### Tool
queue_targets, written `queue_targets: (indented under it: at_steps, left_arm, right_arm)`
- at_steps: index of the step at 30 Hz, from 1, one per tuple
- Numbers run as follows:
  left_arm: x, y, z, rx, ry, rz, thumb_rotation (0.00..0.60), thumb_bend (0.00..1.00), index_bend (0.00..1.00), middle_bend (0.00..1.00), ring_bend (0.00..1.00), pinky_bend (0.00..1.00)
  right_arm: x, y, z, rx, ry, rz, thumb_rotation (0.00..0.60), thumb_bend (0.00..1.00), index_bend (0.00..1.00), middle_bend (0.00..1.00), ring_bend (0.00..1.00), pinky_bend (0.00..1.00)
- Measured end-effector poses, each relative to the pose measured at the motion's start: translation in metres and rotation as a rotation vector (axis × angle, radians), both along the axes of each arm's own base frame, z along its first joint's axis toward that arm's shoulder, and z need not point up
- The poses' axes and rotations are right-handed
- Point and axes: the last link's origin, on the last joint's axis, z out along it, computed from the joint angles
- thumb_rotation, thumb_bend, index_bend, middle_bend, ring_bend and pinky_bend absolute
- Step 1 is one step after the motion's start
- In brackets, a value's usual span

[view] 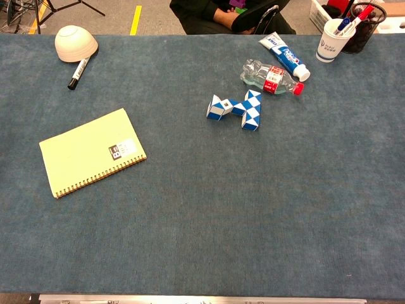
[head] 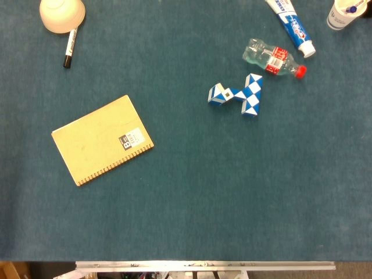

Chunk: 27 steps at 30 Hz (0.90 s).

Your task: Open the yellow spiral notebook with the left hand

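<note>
**Closed notebook, no robot hand in view**

Lying flat and closed on the left part of the blue felt-covered worktop (head: pixel 192 197): yellow spiral-bound paper notebook (head: pixel 102 139), cover up, rotated at an angle, wire binding along its near-right edge, small black-and-white label near that edge. Neither robot hand seen in head view or chest view, so impossible to tell whether spread, pressed together or pinching.

Far left corner: upturned cream bowl (head: pixel 61 14), with black-and-white marker pen (head: pixel 70 48) just beside it. Right of centre, well apart from the notebook: blue-and-white folding snake puzzle (head: pixel 237 96). Beyond that: clear plastic bottle with red cap and red label (head: pixel 273 58) on its side, near a blue-and-white toothpaste tube (head: pixel 292 24). Far right: white paper cup holding pens (view: pixel 332 39).
</note>
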Motion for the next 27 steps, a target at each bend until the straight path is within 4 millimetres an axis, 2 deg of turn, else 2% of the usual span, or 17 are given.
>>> queue_targets:
  at_steps: [15,21,27]
  left_arm:
    - [0.005,0.004,0.001,-0.05,-0.018,-0.038,0.6,0.6,0.0,0.0,0.0,0.0]
    - [0.01,0.008,-0.003,-0.157,-0.021,-0.089,0.6,0.6,0.0,0.0,0.0,0.0]
    - [0.024,0.018,-0.012,-0.322,-0.002,-0.183,0.6,0.56,0.0,0.0,0.0,0.0]
  right_arm:
    - [0.001,-0.001,0.003,-0.023,-0.008,0.007,0.6,0.35,0.09,0.1,0.0,0.0]
    - [0.003,-0.002,0.003,-0.029,-0.011,0.011,0.6,0.35,0.09,0.1,0.0,0.0]
    - [0.004,-0.002,0.002,-0.03,-0.011,0.015,0.6,0.35,0.09,0.1,0.0,0.0]
